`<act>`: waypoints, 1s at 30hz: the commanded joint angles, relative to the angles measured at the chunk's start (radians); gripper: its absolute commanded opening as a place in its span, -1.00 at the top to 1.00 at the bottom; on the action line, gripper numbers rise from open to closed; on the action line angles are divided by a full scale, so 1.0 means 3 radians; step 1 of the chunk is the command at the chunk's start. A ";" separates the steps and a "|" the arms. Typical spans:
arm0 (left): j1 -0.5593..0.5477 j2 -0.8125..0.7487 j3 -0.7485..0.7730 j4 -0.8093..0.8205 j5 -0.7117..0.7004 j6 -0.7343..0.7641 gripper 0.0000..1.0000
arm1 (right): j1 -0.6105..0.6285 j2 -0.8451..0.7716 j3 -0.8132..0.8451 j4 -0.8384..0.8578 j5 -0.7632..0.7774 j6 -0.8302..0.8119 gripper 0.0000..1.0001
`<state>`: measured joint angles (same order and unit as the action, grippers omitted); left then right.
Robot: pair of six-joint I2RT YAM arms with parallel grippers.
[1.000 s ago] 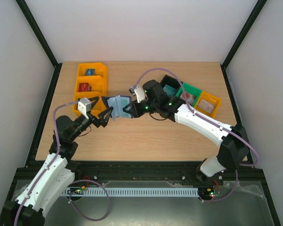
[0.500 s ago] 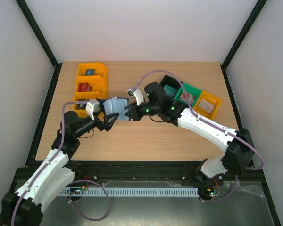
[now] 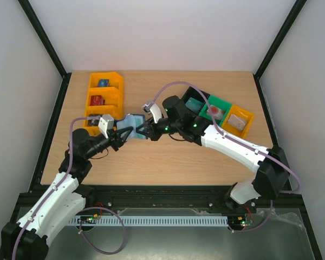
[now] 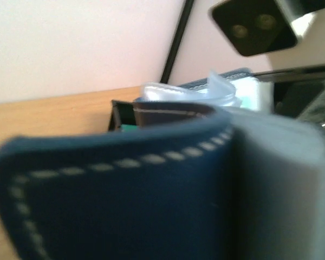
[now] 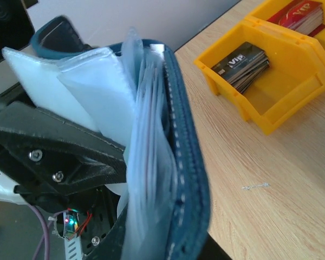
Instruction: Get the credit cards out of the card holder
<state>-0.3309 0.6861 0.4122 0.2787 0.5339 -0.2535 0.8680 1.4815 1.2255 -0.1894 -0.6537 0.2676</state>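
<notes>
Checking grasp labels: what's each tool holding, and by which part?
Right tool: shut on the card holder, at its right cover. Left tool: at the left flap, grip unclear.

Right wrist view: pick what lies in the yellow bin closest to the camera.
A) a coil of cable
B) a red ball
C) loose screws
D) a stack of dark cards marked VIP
D: the yellow bin just beyond the card holder holds a stack of dark cards with VIP printed in pale letters on the top one.
</notes>
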 commanded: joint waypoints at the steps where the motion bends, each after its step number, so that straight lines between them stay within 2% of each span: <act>1: 0.0023 -0.0018 0.0001 0.0216 0.0283 -0.0075 0.42 | 0.0090 -0.0252 -0.0060 0.0308 -0.0367 -0.0145 0.96; 4: 0.0047 -0.0019 -0.0028 0.0345 0.0375 -0.0254 0.88 | 0.0080 -0.0267 -0.0061 0.0257 -0.0399 -0.0179 0.96; 5: 0.0065 -0.0021 -0.0033 0.0366 0.0382 -0.0310 0.94 | 0.0069 -0.0276 -0.0065 0.0244 -0.0412 -0.0186 0.96; 7: 0.0114 -0.0025 -0.0043 0.0403 0.0413 -0.0402 0.95 | 0.0043 -0.0321 -0.0093 0.0241 -0.0466 -0.0208 0.93; 9: 0.0156 -0.0052 -0.0075 0.0467 0.0486 -0.0482 0.95 | 0.0006 -0.0387 -0.0171 0.0303 -0.0507 -0.0204 0.79; 13: 0.0181 -0.0096 -0.0140 0.0725 0.0714 -0.0643 0.95 | -0.0087 -0.0494 -0.0309 0.0406 -0.0514 -0.0153 0.28; 16: 0.0183 -0.0099 -0.0186 0.0958 0.0860 -0.0767 0.95 | -0.0187 -0.0582 -0.0412 0.0522 -0.0507 -0.0076 0.18; 23: 0.0182 -0.0104 -0.0223 0.1123 0.1062 -0.0880 0.95 | -0.0321 -0.0695 -0.0561 0.0694 -0.0546 0.0014 0.24; 30: 0.0183 -0.0091 -0.0223 0.1164 0.1104 -0.0867 0.95 | -0.0342 -0.0599 -0.0560 0.0902 -0.0764 0.0230 0.76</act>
<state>-0.2806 0.6640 0.3531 0.5587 0.8341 -0.5076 0.7696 1.3006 1.0588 -0.0059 -0.8223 0.2897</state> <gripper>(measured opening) 0.074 0.185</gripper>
